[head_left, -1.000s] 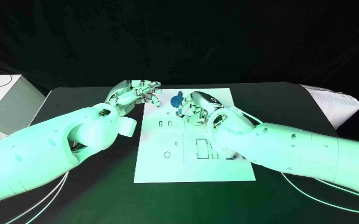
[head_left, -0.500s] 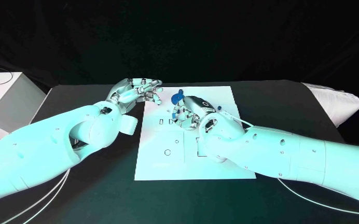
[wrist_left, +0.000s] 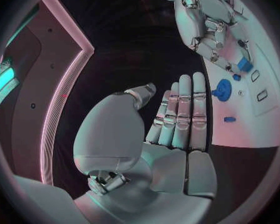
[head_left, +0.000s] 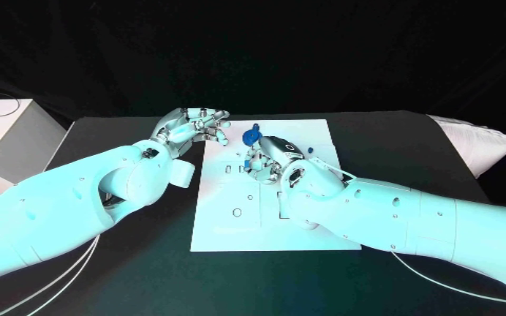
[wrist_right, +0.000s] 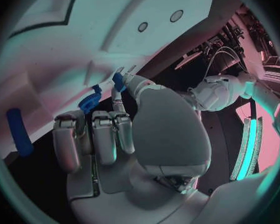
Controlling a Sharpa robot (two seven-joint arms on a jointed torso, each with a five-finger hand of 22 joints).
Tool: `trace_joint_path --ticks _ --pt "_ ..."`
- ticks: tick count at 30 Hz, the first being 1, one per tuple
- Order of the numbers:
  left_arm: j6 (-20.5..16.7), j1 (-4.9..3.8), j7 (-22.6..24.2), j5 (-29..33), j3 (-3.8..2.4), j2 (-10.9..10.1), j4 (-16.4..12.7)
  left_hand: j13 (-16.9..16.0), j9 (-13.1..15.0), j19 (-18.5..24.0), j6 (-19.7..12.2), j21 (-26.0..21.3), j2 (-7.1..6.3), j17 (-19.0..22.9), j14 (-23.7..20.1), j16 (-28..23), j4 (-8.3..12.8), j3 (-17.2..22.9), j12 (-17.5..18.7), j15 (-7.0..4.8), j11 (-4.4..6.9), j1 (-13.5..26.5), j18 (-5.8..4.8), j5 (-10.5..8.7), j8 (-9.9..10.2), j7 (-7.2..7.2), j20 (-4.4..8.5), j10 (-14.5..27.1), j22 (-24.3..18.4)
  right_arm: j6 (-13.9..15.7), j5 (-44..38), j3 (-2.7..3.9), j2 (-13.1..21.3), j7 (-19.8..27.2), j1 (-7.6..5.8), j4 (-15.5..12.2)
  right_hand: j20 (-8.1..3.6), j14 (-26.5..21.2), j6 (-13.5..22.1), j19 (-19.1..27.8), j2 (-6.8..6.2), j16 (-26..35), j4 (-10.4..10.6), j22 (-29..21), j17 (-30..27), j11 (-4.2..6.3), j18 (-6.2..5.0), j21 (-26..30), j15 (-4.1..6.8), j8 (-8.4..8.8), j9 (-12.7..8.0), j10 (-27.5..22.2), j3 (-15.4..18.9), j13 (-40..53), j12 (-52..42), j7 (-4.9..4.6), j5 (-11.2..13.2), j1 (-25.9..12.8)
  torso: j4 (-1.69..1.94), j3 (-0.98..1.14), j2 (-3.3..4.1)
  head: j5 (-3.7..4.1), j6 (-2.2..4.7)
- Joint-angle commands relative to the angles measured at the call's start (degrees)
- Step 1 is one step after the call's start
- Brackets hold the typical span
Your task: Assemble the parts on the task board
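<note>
The right robot hand (head_left: 269, 161) pinches a small blue part (wrist_left: 243, 64) over the task board (head_left: 316, 239) near its far edge. The left robot hand (head_left: 196, 127) hangs released, fingers apart, off the board's far left corner above the bare bench (head_left: 116, 272); a round blue part (head_left: 251, 137) stands between the hands

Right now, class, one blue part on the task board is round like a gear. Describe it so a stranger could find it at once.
Start at the white task board on the black table, then go to its far end between the two hands. The round blue part sits just beyond the right hand; its toothed disc shape sets it apart from the small blocky and bar-shaped blue parts nearby.
</note>
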State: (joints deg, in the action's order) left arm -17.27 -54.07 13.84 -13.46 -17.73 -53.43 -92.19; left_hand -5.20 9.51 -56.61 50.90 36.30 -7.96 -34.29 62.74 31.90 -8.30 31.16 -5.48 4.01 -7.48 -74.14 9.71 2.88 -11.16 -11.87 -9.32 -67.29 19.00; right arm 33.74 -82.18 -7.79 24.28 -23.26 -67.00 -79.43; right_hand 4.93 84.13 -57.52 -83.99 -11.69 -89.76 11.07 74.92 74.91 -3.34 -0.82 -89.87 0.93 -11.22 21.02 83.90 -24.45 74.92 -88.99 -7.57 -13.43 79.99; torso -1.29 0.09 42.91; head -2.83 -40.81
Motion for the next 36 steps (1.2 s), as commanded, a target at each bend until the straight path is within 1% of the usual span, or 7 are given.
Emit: trace_joint_path --ticks 1,5,10,15,23,30,36 --pt "0.80 0.02 0.10 -0.28 -0.03 0.10 -0.09 -0.04 0.06 0.46 0.27 0.33 -0.12 -0.09 -0.13 0.38 -0.06 0.30 -0.38 -0.15 -0.14 0.48 0.70 0.21 -0.17 0.01 -0.09 -0.41 0.05 -1.04 -1.47 -0.03 -0.29 -0.93 0.19 0.35 -0.23 5.87 -0.37 -6.01 0.11 -0.24 0.11 15.08 15.09 0.41 0.82 -0.13 0.32 -0.21 0.07 5.26 -0.25 14.14 -0.14 -0.01 -0.24 -0.43 -0.04 0.02 0.00 -0.03 -0.04" --pt "0.90 0.03 0.06 -0.28 -0.03 0.18 -0.06 -0.04 0.06 0.46 0.27 0.33 -0.12 -0.09 -0.13 0.38 -0.06 0.30 -0.38 -0.15 -0.14 0.48 0.70 0.21 -0.17 0.01 -0.09 -0.41 0.05 -1.02 -1.62 -0.05 -0.55 -1.04 0.43 0.68 -0.22 5.87 -0.32 -6.01 0.01 -0.24 0.14 15.08 15.09 0.39 0.82 -0.13 0.30 -0.19 0.07 5.23 -0.22 14.10 -0.10 -0.03 -0.26 -0.60 0.02 0.09 0.07 0.01 -0.07" --pt "0.94 0.04 0.04 -0.28 -0.03 0.21 -0.01 -0.04 0.06 0.46 0.27 0.33 -0.12 -0.09 -0.13 0.38 -0.06 0.30 -0.38 -0.15 -0.14 0.48 0.70 0.21 -0.17 0.01 -0.09 -0.41 0.05 -1.11 -1.72 -0.07 -0.71 -0.93 0.75 0.79 -0.22 5.87 -0.32 -6.01 0.01 -0.24 0.14 15.08 15.09 0.39 0.82 -0.13 0.30 -0.19 0.07 5.23 -0.22 14.10 -0.10 -0.03 -0.26 -0.60 0.03 0.01 0.05 -0.10 -0.30" --pt "1.00 0.06 0.02 -0.28 -0.03 0.23 0.00 -0.06 0.05 0.51 0.20 0.38 -0.15 -0.11 -0.17 0.40 -0.10 0.30 -0.36 -0.13 -0.18 0.53 0.69 0.21 -0.13 -0.02 -0.09 -0.31 0.08 -1.20 -1.92 -0.07 -0.76 -0.90 0.92 0.87 -0.20 5.87 -0.24 -6.01 -0.06 -0.24 0.15 15.08 15.09 0.38 0.82 -0.13 0.27 -0.17 0.07 5.20 -0.20 14.06 -0.07 -0.06 -0.27 -0.72 -0.02 0.05 0.09 -0.24 -0.42" --pt "1.05 0.07 -0.02 -0.29 -0.03 0.21 0.02 -0.06 0.05 0.51 0.20 0.38 -0.15 -0.11 -0.17 0.40 -0.10 0.30 -0.36 -0.13 -0.18 0.53 0.69 0.21 -0.13 -0.02 -0.09 -0.31 0.08 -1.14 -2.16 -0.08 -0.78 -0.87 1.02 1.15 -0.16 5.87 0.02 -6.01 -0.27 -0.24 0.13 15.08 15.09 0.33 0.82 -0.13 0.21 -0.05 0.03 5.06 -0.17 13.91 0.07 -0.13 -0.30 -0.93 -0.01 0.01 0.05 -0.29 -0.59" --pt "1.10 0.07 -0.06 -0.29 -0.03 0.20 0.07 -0.06 0.05 0.51 0.20 0.38 -0.15 -0.11 -0.17 0.40 -0.10 0.30 -0.36 -0.13 -0.18 0.53 0.69 0.21 -0.13 -0.02 -0.09 -0.31 0.08 -0.98 -2.25 -0.09 -0.79 -0.63 1.05 1.13 -0.06 5.87 0.66 -6.01 -0.66 -0.24 0.06 15.08 15.09 0.17 0.82 -0.13 0.06 0.25 -0.07 4.90 -0.12 13.74 0.23 -0.34 -0.32 -1.24 -0.01 0.01 0.02 -0.29 -0.61" --pt "1.17 0.08 -0.13 -0.29 -0.03 0.18 0.08 -0.06 0.05 0.51 0.20 0.38 -0.15 -0.11 -0.17 0.40 -0.10 0.30 -0.36 -0.13 -0.18 0.53 0.69 0.21 -0.13 -0.02 -0.09 -0.31 0.08 -0.46 -2.26 -0.09 -0.75 -0.14 1.07 1.03 0.26 5.87 2.08 -6.01 -1.26 -0.24 -0.14 15.08 15.09 -0.29 0.82 -0.13 -0.34 1.00 -0.36 4.54 -0.09 13.36 0.61 -0.87 -0.32 -1.61 -0.05 0.04 0.02 -0.40 -0.66"
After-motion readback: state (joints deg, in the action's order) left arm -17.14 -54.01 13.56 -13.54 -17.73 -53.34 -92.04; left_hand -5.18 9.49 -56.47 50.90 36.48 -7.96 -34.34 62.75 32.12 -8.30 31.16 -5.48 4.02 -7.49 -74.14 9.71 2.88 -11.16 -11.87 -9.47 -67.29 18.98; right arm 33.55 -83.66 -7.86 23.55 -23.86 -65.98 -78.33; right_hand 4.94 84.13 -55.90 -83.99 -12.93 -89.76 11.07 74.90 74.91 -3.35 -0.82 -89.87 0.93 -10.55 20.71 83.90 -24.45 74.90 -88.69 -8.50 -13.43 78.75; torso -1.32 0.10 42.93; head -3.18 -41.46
